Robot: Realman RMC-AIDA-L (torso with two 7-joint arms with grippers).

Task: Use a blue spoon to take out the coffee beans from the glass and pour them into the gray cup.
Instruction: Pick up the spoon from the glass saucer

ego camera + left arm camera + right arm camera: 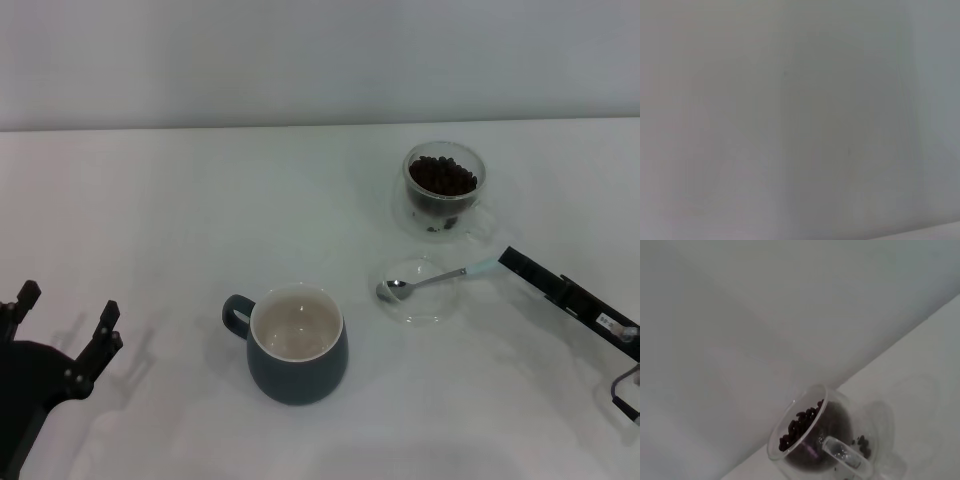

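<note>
Left claw: our left claw [65, 325] sits parked at the near left edge of the tabletop [150, 200], fingers spread and nothing between them, well apart from every vessel. Its wrist view shows only a blank pale surface.

Gray cup: the gray cup [297, 345] stands upright near the middle of the tabletop, loop handle turned toward our left side. Its cream inside looks bare; we see no beans in it.

Glass dish: a flat clear dish [420, 290] lies to the right of the gray cup, apart from it.

Blue spoon: the blue spoon [435, 280] rests with its metal bowl in the dish and its pale handle reaching out over the rim toward the right arm.

Glass: the glass [444, 188] stands farther back, behind the dish, upright.

Coffee beans: the coffee beans [443, 176] fill much of the glass; the right wrist view shows them heaped inside.

Right claw: our right claw [512, 261] reaches in from the right, its tip at the end of the spoon handle. We cannot tell whether it is released or clenched.

Stage: we judge the spoon not yet lifted and no scooping begun.

Risks: a grip on the very tip of the handle could let the spoon swivel or slip; dragging it could slide the dish; a low approach could knock the glass and scatter beans.
</note>
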